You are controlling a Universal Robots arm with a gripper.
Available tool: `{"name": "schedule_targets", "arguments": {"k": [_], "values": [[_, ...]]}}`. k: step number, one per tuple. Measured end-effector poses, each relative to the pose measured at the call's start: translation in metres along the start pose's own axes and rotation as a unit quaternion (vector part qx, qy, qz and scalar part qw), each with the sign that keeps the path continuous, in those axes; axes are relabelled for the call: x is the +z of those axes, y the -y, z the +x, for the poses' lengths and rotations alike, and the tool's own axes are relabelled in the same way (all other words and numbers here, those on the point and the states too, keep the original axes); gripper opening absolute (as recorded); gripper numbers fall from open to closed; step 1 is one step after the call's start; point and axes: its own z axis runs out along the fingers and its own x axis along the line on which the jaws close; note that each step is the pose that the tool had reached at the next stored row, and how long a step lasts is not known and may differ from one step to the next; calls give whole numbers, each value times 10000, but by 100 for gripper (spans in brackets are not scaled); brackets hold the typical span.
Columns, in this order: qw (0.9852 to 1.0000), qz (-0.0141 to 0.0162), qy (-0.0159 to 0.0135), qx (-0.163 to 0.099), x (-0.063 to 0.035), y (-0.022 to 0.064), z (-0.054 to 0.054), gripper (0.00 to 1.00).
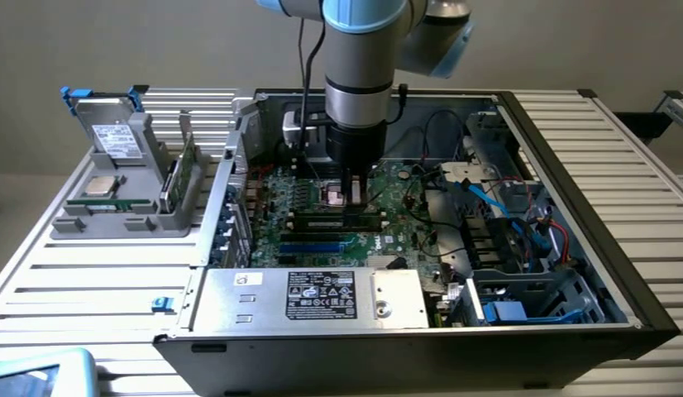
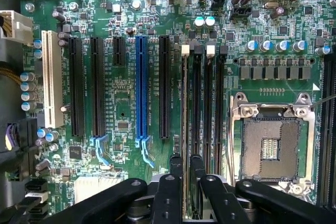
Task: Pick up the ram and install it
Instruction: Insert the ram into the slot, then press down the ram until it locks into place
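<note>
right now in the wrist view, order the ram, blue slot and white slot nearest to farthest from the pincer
1. ram, between the tips of the pincer.
2. blue slot, one black slot beyond it.
3. white slot, at the edge of the board.

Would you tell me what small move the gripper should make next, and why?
Probably a straight lift of the gripper off the ram, once its hold is loose. The ram stands edge-on along the white-latched slot, seemingly seated, and the gripper straddles it partway along, so any sideways move might lever it.
</note>
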Motion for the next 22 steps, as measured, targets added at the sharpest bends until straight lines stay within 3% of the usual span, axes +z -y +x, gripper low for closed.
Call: {"name": "schedule_targets", "arguments": {"k": [6, 17, 19, 22], "values": [[10000, -16, -1, -1, -170, 88, 7, 22], [10000, -27, 0, -2, -171, 91, 8, 22], [10000, -27, 1, -2, -171, 91, 8, 13], [10000, -27, 0, -2, -171, 91, 8, 11]]}}
